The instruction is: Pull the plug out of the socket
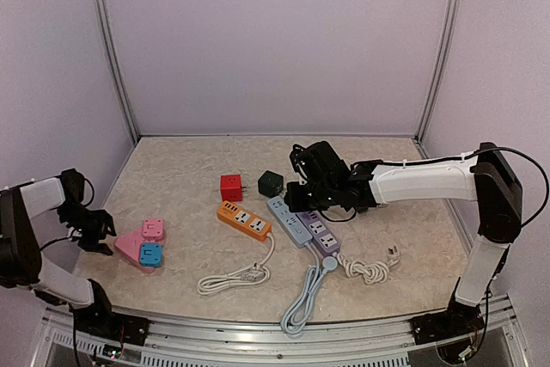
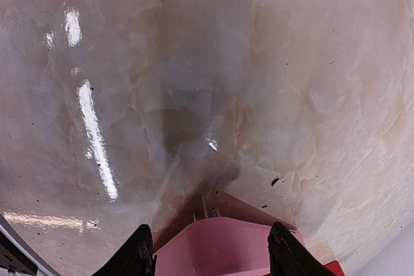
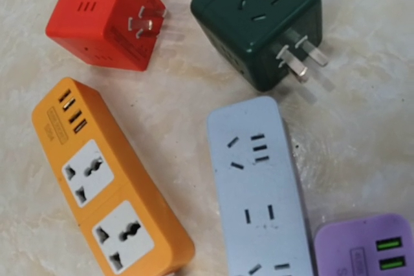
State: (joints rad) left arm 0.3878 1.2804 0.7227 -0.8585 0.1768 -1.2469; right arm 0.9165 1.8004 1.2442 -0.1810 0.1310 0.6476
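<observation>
A pink triangular socket base (image 1: 127,245) lies at the left with a pink plug (image 1: 153,229) and a blue plug (image 1: 150,253) seated in it. My left gripper (image 1: 100,231) is at its left corner. In the left wrist view the fingers (image 2: 139,253) stand apart, open, with the pink base (image 2: 220,247) between them. My right gripper (image 1: 299,198) hovers over the far end of a light blue power strip (image 1: 290,221). Its fingers do not show in the right wrist view, which looks down on that strip (image 3: 259,192).
An orange strip (image 1: 243,220) (image 3: 110,192), a purple strip (image 1: 320,231) (image 3: 369,247), a red cube adapter (image 1: 230,187) (image 3: 103,17) and a dark green cube adapter (image 1: 270,182) (image 3: 259,24) lie mid-table. Coiled cables (image 1: 236,277) and a loose plug (image 1: 394,255) lie nearer the front.
</observation>
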